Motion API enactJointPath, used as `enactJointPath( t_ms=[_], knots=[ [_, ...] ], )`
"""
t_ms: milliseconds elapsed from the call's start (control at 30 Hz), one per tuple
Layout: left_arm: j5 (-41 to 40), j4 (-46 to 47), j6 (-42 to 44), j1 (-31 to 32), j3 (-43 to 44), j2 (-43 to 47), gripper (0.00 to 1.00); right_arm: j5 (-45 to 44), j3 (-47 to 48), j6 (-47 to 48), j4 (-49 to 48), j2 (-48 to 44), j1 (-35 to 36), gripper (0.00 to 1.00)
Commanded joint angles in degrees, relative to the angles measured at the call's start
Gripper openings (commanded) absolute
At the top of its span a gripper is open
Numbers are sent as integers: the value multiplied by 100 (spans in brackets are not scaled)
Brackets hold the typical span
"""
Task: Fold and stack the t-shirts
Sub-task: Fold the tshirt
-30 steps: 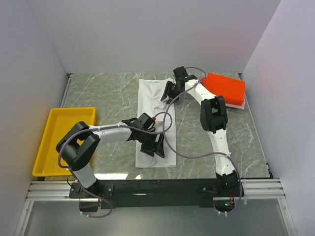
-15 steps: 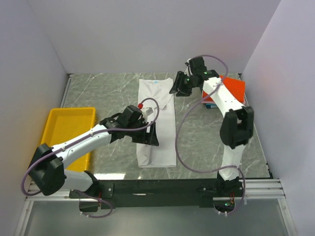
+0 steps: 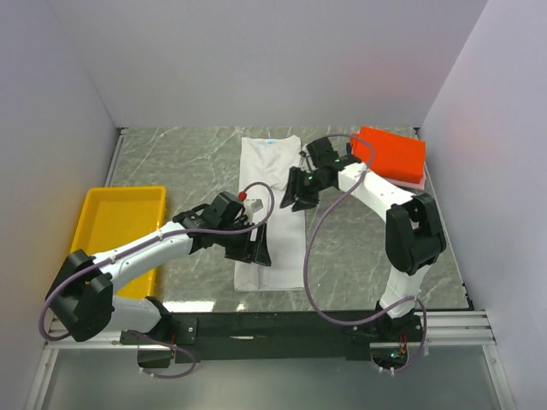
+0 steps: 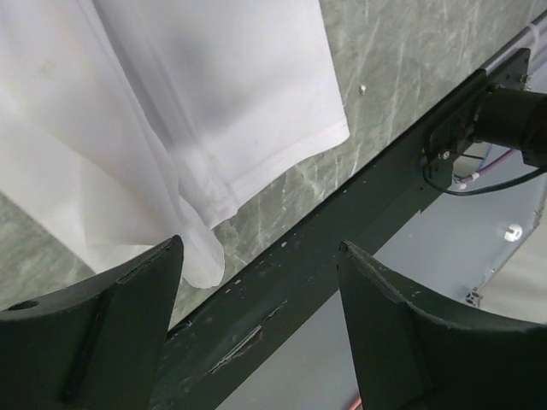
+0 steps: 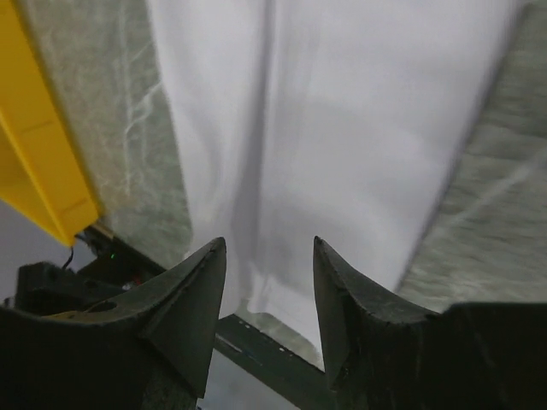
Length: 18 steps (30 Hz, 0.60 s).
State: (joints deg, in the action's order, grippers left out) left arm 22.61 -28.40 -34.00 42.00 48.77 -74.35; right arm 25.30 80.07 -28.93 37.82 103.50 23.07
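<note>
A white t-shirt (image 3: 272,171) lies on the marble table as a long narrow strip, collar at the far end. My left gripper (image 3: 257,246) hovers open over its near left part; in the left wrist view the left gripper (image 4: 258,246) holds nothing and the white t-shirt's (image 4: 214,102) hem lies beyond the fingers. My right gripper (image 3: 299,193) stands open at the strip's right edge; the right wrist view has the right gripper (image 5: 268,242) above the white t-shirt (image 5: 342,128). A folded orange-red t-shirt (image 3: 393,152) rests on a pink one (image 3: 416,182) at the back right.
A yellow tray (image 3: 109,231) sits at the table's left side, and its corner (image 5: 34,154) shows in the right wrist view. The dark front rail (image 4: 342,213) runs just past the shirt's near hem. White walls close in the left, back and right.
My right gripper rose from the white shirt's far end and came forward to the white shirt's right edge. My left gripper shifted slightly away from the near hem.
</note>
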Motion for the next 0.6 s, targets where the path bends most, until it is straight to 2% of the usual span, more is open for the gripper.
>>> enactJointPath(
  t_ms=[0,100,333,567],
  knots=[
    [463,440,69,1,-26,-150,78,615,-184,-411,-731,-59,513,52],
    [648,616,-36,10,-70,-291,78,1055,-308,-842,-1276,91,803,52],
    [780,696,-19,54,-140,-607,78,1539,-203,-1264,-1787,574,1305,52],
    [868,915,-72,116,-149,-792,79,1592,-97,-1133,-1551,1031,1551,52]
  ],
)
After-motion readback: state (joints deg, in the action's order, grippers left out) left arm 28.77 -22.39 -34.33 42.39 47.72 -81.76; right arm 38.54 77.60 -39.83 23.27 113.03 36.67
